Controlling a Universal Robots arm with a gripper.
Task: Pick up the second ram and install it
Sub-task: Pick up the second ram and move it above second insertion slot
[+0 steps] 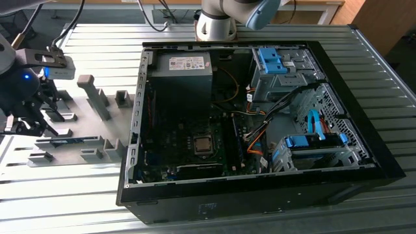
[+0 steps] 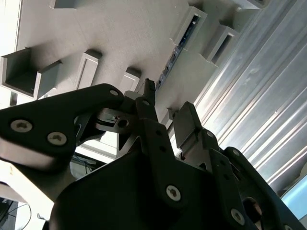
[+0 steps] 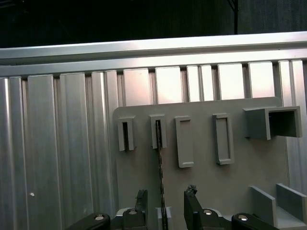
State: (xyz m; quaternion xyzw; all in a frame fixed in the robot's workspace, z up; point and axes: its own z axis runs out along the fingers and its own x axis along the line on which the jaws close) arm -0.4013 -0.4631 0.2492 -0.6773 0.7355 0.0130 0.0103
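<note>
A black two-fingered gripper [image 3: 166,194], fingers spread apart, straddles the thin blue-green circuit-board memory stick [image 3: 159,153] standing edgewise in grey plastic holder blocks [image 3: 164,132]; it looks light, stiff and fragile, and is probably best pinched across its flat faces.

The black gripper [image 2: 167,103] hangs with fingers spread apart over a grey holder plate [image 2: 120,38]. From its tips the second ram [image 2: 174,53] runs on edge toward one o'clock into a holder block [image 2: 181,29], with the ribbed metal table [image 2: 254,86] at three o'clock
</note>
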